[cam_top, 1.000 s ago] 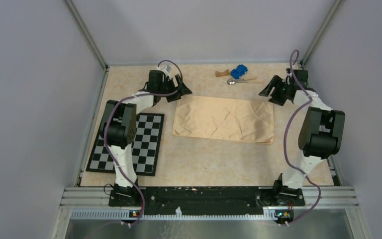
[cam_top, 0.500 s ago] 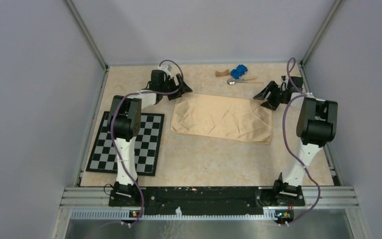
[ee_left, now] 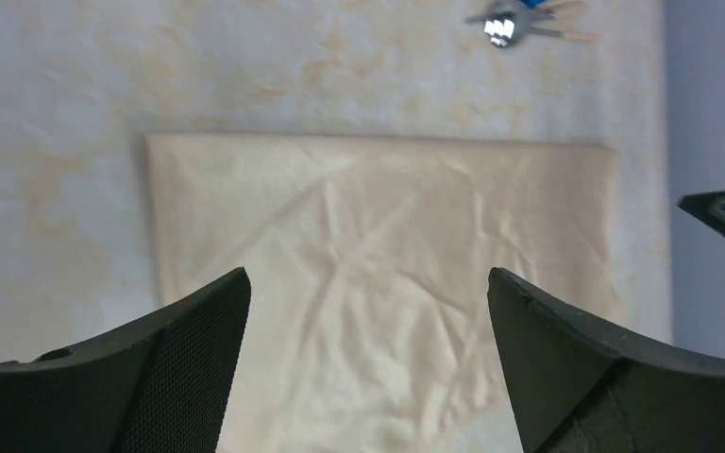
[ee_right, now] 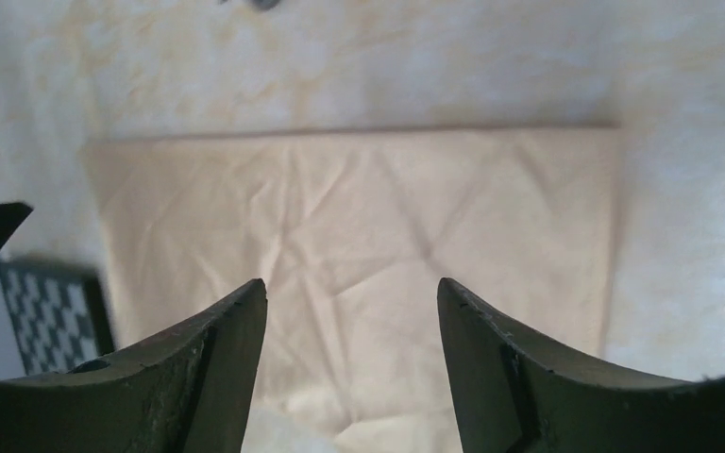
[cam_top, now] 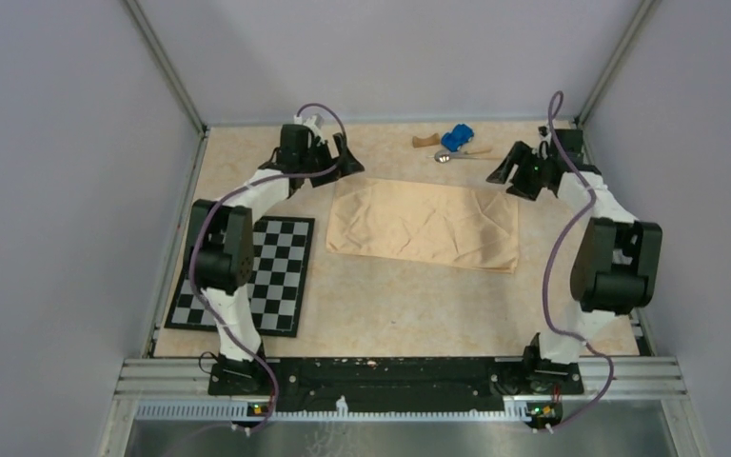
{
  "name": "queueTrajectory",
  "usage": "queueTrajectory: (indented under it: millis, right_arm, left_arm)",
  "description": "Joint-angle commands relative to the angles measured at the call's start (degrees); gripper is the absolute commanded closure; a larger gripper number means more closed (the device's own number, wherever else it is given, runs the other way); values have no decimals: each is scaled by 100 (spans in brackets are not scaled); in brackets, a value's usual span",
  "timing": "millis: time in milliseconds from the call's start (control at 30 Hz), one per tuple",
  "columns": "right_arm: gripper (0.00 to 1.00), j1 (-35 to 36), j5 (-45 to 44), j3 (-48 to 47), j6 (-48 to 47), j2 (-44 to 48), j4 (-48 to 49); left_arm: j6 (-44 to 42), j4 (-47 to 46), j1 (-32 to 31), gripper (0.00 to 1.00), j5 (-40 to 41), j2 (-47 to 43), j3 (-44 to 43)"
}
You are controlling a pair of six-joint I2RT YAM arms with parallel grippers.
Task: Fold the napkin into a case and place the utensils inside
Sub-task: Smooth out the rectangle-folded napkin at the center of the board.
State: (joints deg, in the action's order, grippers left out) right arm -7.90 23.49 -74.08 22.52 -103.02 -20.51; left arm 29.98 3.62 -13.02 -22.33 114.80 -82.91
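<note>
Napkin [cam_top: 424, 224]: flat on worktop [cam_top: 400, 305], long axis left-right, between both claws.
Left claw [cam_top: 341, 162]: wide open, empty, near far-left corner.
Right claw [cam_top: 512, 176]: open, empty, near far-right corner.

Peach napkin [cam_top: 424, 224] spread flat, creased, rectangular, shiny silver utensils [cam_top: 450, 154] lying beyond its far edge

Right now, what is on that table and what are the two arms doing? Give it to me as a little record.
napkin: flat on the table, creased, not yet a narrow case
utensils: beyond the napkin's far edge, outside it
blue toy car: right next to the utensils
checkerboard mat: left of the napkin, apart from it
left gripper: open, holding nothing, near the napkin's far left corner
right gripper: open, holding nothing, near its far right corner
</note>
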Motion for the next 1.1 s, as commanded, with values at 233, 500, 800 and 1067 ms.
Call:
queueTrajectory:
  millis: [233,500,800,1067]
  right_arm:
    - [34,123,790,2636,255,1625,424]
    - [36,-553,13,3464,45,1947,120]
    - [34,-106,393,2822,107,2835,-536]
    - [35,23,614,3536,424,2263,294]
  left_arm:
    - [532,-1057,-210,1,-1127,-1465,2766]
    - [276,-402,-195,1,389,-1683,3290]
    - [130,42,-531,1,-39,-2405,2927]
    - [22,90,-623,1,-31,-2320,3071]
